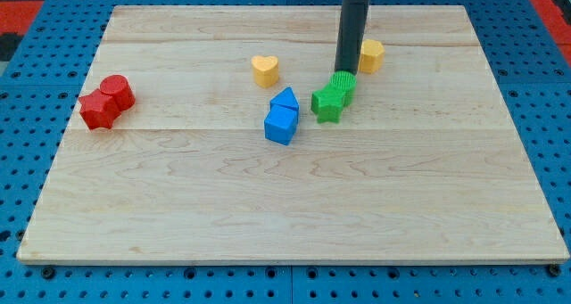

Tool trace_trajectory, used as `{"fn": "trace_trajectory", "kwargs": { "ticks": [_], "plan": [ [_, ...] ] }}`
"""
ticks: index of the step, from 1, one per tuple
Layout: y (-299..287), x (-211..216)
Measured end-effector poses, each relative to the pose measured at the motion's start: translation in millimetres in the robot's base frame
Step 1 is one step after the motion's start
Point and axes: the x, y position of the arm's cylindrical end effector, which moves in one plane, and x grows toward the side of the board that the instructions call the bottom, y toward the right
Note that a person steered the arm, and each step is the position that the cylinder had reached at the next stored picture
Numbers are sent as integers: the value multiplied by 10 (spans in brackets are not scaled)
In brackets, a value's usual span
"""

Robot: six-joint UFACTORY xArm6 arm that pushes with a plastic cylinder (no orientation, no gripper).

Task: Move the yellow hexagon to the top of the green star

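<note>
The yellow hexagon point(371, 55) lies near the view's top, right of centre. The green star point(333, 95) lies just below and left of it, apart from it. My rod comes down from the view's top between them; my tip point(344, 73) stands at a green cylinder's upper edge, just left of the yellow hexagon. Whether the tip touches the cylinder I cannot tell.
A yellow heart point(265, 69) lies left of the rod. Two blue blocks point(283, 116) sit together just left of the green star. Two red blocks point(105, 102) sit together at the view's left. The wooden board point(294, 206) lies on a blue pegboard.
</note>
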Motion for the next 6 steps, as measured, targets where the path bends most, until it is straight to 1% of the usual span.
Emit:
{"fn": "trace_trajectory", "kwargs": {
  "ticks": [1,2,3,4,5,6],
  "plan": [
    [536,79],
    [1281,-26],
    [1148,-322],
    [751,-499],
    [538,-616],
    [-303,-614]
  ]
}}
